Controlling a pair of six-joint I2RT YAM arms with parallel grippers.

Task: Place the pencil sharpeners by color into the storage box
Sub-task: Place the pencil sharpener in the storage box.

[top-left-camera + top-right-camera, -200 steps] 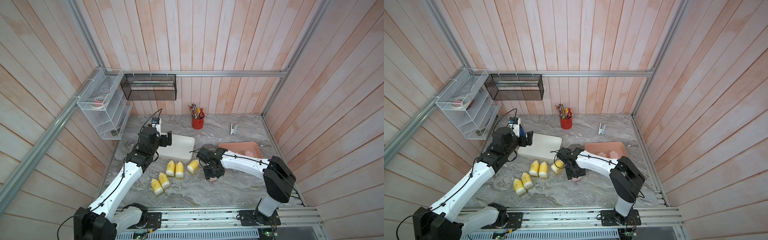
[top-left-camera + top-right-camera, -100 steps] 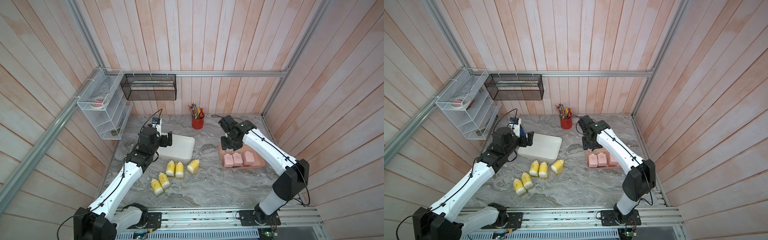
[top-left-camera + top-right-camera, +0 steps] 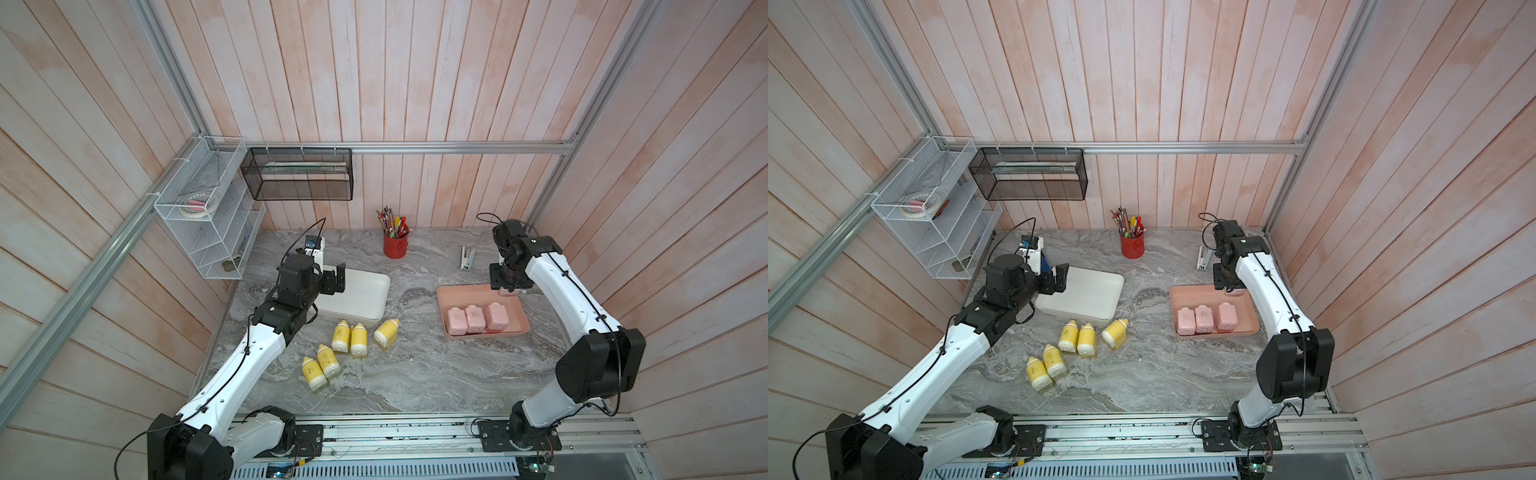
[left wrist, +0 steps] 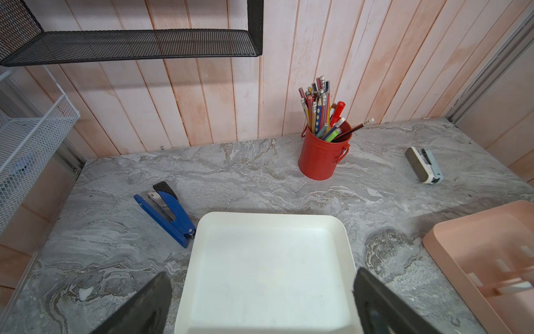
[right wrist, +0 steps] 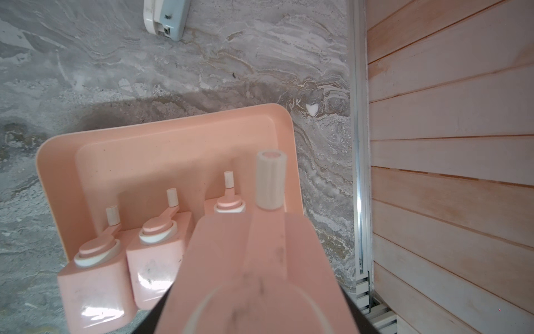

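The right arm is no longer reaching down at the table's middle; it is now hanging over the far right corner of the pink storage box (image 3: 461, 296). The right gripper (image 3: 508, 289), jaws partly spread, is clamping a pink sharpener (image 5: 254, 260), its long axis running along the fingers and its crank handle pointing away from the wrist. Three pink sharpeners (image 3: 476, 319) are sitting in a row along the box's near side. The left gripper (image 3: 335, 282) is gaping wide and empty over the white tray (image 3: 361, 291), while five yellow sharpeners (image 3: 351, 338) are lying on the table just in front of it.

Five yellow bottle-shaped sharpeners (image 3: 351, 340) lie left of centre on the worktop (image 3: 415, 374); three pink ones (image 3: 476, 319) line the pink tray (image 3: 453, 293) along its near edge, with a fourth (image 5: 260, 274) aloft above it.
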